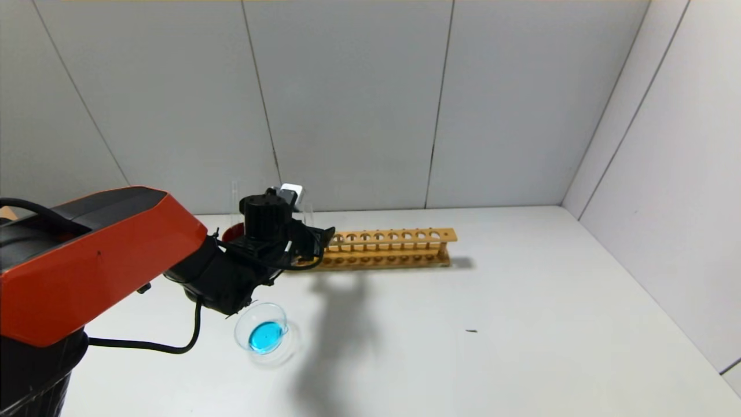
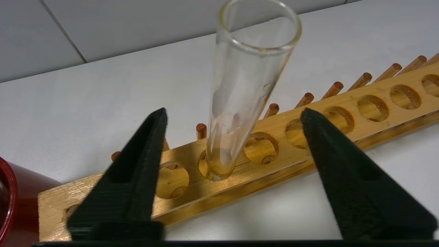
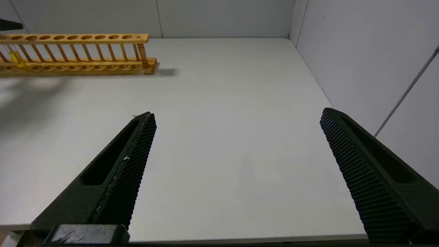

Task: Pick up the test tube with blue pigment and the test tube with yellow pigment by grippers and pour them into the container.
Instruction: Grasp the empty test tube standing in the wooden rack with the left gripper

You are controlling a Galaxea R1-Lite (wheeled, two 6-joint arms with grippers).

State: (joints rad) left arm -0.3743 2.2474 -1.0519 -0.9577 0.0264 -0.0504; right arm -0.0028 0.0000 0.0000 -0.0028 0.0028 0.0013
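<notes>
We see our left pincer spread open around a slim clear glass tube standing in a hole of the long wooden rack, neither finger touching it; in the right wrist view yellow liquid shows low in a tube at the rack's far end. The small round clear glass dish, holding blue liquid, rests on the white surface at about seven o'clock from the rack. Our right pincer hangs wide open over that surface, gripping nothing.
</notes>
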